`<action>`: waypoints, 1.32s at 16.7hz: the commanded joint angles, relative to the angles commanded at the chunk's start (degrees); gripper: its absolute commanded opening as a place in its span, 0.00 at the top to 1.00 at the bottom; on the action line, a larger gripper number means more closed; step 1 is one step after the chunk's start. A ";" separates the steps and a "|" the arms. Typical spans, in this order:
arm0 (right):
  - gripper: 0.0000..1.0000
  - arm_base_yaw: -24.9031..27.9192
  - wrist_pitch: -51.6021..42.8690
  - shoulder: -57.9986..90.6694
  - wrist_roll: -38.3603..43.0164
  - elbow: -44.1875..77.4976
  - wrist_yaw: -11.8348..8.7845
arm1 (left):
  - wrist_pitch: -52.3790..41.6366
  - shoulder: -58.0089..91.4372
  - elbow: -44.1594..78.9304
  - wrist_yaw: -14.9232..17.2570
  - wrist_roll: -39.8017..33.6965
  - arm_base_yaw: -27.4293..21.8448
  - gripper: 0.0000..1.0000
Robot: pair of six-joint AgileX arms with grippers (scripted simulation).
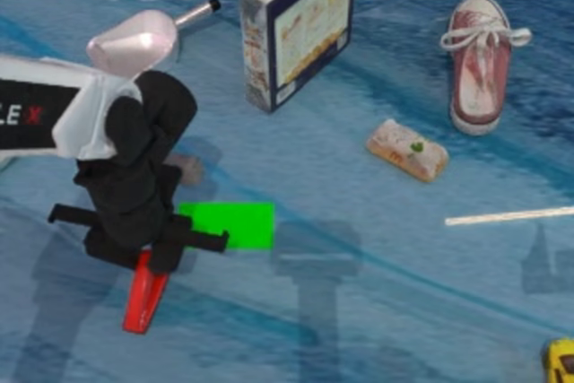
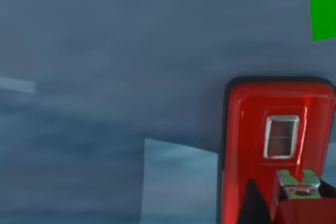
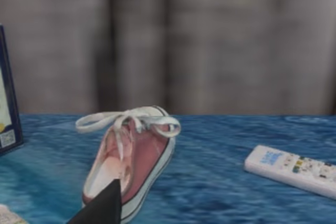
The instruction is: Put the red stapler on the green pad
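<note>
The red stapler lies at the table's front left, its narrow end toward the front edge. My left gripper hangs over its wide end and covers it there. In the left wrist view the dark fingers press against both sides of the red stapler's raised rear part, so my left gripper is shut on it. The green pad lies flat just right of this gripper; one corner of the green pad shows in the wrist view. My right gripper is parked outside the top view, facing the sneaker.
At the back stand a cardboard box and a pink dryer-like object. A red-and-white sneaker lies back right, a wrapped snack near the middle. A white remote and a yellow toy lie at the right.
</note>
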 joint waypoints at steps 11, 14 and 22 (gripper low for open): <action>0.00 0.00 0.00 0.00 0.00 0.00 0.00 | -20.70 -7.23 12.67 -0.03 -0.34 0.87 1.00; 0.00 0.00 0.00 0.00 0.00 0.00 0.00 | -22.47 -8.50 14.05 -0.03 -0.27 0.98 1.00; 0.00 0.00 0.00 0.00 0.00 0.00 0.00 | -24.03 -5.21 18.49 0.01 6.01 -0.32 1.00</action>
